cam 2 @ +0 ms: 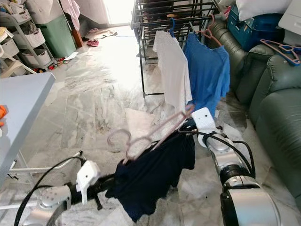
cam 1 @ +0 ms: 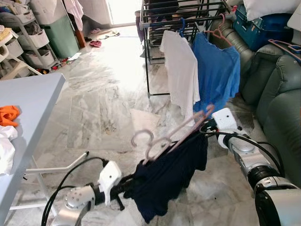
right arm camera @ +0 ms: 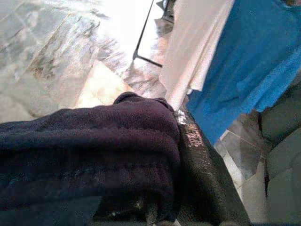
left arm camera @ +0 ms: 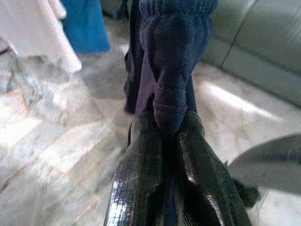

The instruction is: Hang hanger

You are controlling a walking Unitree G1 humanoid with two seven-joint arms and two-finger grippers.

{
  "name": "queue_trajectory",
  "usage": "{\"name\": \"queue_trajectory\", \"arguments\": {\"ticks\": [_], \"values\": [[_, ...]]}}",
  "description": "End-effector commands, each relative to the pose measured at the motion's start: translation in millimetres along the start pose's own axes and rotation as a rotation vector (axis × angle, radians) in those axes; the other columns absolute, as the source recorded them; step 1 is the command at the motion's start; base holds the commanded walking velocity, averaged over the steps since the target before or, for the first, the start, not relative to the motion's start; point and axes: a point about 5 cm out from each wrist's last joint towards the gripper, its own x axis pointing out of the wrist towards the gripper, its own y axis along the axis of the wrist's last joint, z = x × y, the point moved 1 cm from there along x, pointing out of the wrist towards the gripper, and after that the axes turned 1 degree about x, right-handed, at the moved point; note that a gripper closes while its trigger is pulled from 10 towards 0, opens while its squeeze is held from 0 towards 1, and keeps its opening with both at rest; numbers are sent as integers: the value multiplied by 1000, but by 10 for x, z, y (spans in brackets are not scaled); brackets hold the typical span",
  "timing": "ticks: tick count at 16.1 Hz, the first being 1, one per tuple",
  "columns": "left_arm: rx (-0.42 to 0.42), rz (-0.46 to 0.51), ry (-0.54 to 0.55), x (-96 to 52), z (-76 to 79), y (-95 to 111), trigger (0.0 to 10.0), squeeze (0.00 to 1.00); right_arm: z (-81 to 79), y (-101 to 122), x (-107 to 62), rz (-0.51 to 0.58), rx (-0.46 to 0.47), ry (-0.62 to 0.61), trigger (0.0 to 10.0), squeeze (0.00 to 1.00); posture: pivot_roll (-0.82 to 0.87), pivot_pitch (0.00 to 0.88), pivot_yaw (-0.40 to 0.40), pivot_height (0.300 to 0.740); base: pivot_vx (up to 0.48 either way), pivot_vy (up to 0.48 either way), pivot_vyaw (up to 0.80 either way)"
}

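Observation:
A dark navy garment (cam 1: 169,174) hangs on a pink hanger (cam 1: 175,134) that is held low over the floor between my two arms, with its hook (cam 1: 141,137) pointing left. My left gripper (cam 1: 126,186) is shut on the garment's lower left edge; in the left wrist view the fingers (left arm camera: 141,179) pinch a fold of navy cloth (left arm camera: 171,70). My right gripper (cam 1: 205,129) is at the garment's upper right corner, by the hanger's end. There the cloth (right arm camera: 94,150) wraps over one finger (right arm camera: 202,169), which looks shut on it. The drying rack (cam 1: 188,19) stands beyond.
A white shirt (cam 1: 181,70) and a blue shirt (cam 1: 216,70) hang on the rack. A green sofa (cam 1: 277,94) runs along the right, with a spare hanger (cam 1: 284,47) on it. A grey table (cam 1: 28,103) holding an orange cloth (cam 1: 8,114) is at left. Marble floor lies between.

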Motion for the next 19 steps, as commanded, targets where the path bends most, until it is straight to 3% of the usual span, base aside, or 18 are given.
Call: {"name": "queue_trajectory", "arguments": {"ticks": [1,4,9,13,15,16,19], "values": [[-41,-127,37,-182,-8,-296,10000,0,269,228,-4,54,-11,-81,0,0,-105,0,92,740,0,0,0],[-81,-204,66,-238,31,-490,10000,0,267,243,-5,57,-19,-63,0,0,-112,0,92,740,0,0,0],[-70,-254,85,-241,-4,-567,10000,0,293,241,-16,50,-49,-63,0,0,-120,0,95,740,0,0,0],[-86,-327,93,-325,-8,-685,10000,0,340,279,-22,54,-69,-66,0,0,-122,0,96,740,0,0,0],[-82,-331,109,-341,-19,-703,10000,0,310,289,-16,63,-74,-44,0,0,-123,0,95,740,0,0,0],[-92,-328,131,-333,-34,-708,10000,0,200,317,10,92,-74,2,0,0,-122,0,95,740,0,0,0],[-95,-370,141,-337,-44,-748,10000,0,185,334,16,97,-89,5,0,0,-128,0,95,740,0,0,0]]}}
